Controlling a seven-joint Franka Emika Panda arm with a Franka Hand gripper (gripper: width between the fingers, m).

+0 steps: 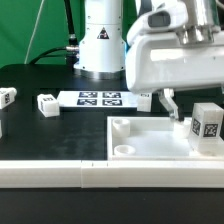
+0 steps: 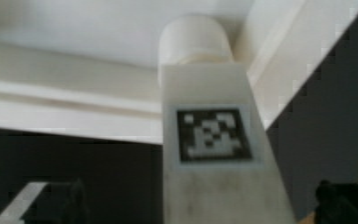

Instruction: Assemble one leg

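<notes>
Black table (image 1: 50,135), green backdrop (image 1: 20,30); leg (image 1: 207,124) seemingly on panel (image 1: 150,146).

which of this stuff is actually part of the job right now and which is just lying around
In the job: the leg, upright at the white panel's corner; the gripper, open, fingers either side of the leg.

Lying about: two loose legs on the table; the marker board; a small white part beside it.

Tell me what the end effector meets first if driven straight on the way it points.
Likely the short white rectangular plastic leg, sitting between the fingers of the open end effector; its fingertips may touch the white tray-like panel first. Depth is unclear.
</notes>
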